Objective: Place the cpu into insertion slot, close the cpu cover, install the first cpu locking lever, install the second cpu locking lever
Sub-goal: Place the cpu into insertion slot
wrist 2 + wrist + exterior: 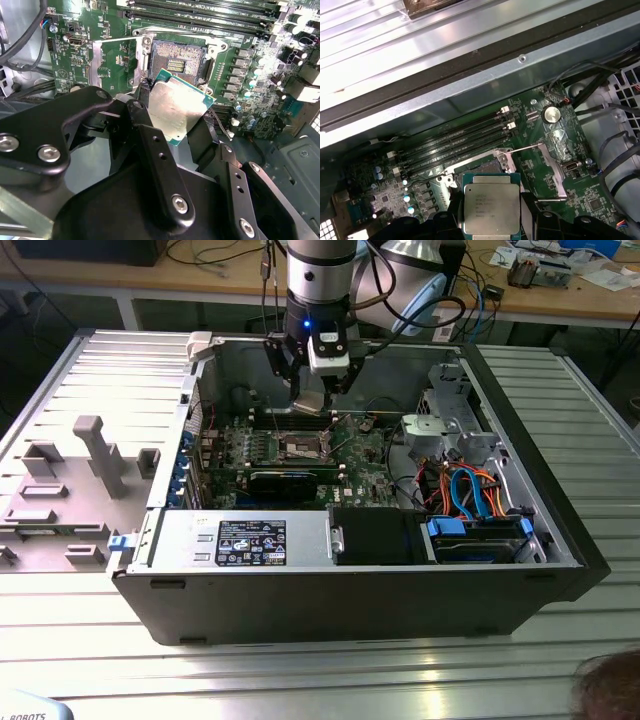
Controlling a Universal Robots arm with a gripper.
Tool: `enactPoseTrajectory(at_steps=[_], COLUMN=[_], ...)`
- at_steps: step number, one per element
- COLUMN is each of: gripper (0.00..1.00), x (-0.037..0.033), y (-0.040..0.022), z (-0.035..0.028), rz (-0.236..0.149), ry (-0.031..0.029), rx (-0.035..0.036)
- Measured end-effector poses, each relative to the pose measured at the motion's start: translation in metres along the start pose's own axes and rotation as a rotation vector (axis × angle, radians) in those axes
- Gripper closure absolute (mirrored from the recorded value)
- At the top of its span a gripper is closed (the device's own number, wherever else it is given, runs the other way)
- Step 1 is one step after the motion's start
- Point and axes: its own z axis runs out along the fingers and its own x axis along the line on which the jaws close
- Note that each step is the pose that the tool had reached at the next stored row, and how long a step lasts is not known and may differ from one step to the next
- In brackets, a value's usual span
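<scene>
Step one, CPU placement, is in hand. We hold the gripper (175,120) clamped on the cpu (182,102) by its edges, just short of the uncovered insertion slot (175,60) beyond the fingertips. Seating, in our judgement, requires square alignment and a level descent.

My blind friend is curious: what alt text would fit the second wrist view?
A black robot gripper grips a small flat square chip with a dull silver-grey metal top by two edges, near an empty dark square socket with a silvery rim on a green motherboard.
</scene>
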Motion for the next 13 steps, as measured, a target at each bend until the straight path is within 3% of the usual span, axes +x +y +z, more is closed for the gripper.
enactPoseTrajectory(at_steps=[13], gripper=[0.45], x=[0.0000], y=[0.0000], z=[0.0003], rz=[0.035], ry=[-0.0024], rx=[-0.0007])
